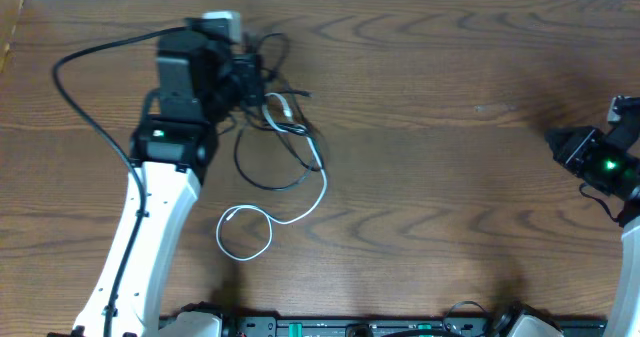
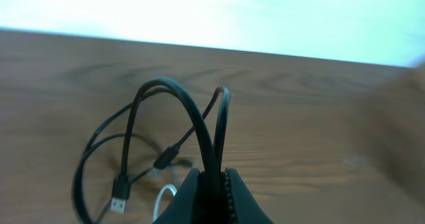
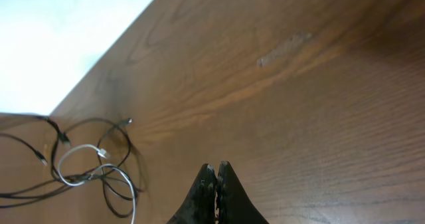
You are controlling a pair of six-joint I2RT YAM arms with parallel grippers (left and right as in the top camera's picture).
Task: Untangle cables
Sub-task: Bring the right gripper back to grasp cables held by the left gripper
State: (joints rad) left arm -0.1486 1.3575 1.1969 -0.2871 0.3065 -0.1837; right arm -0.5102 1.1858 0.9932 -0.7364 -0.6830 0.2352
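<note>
Left of centre, the left fingers (image 2: 232, 196) are clamped on two loops of thin black flexible cord (image 2: 192, 114) — the loops arch up over the brown wood-grain surface (image 1: 450, 177). The other black lengths lie in a loose tangle just beside them, several plug ends (image 2: 119, 199) showing. A thin white cord (image 1: 300, 215) runs through the tangle and trails nearer, ending in a small loop. The right fingers (image 3: 223, 181) are pressed together with nothing between them — far right, well apart from the cords.
</note>
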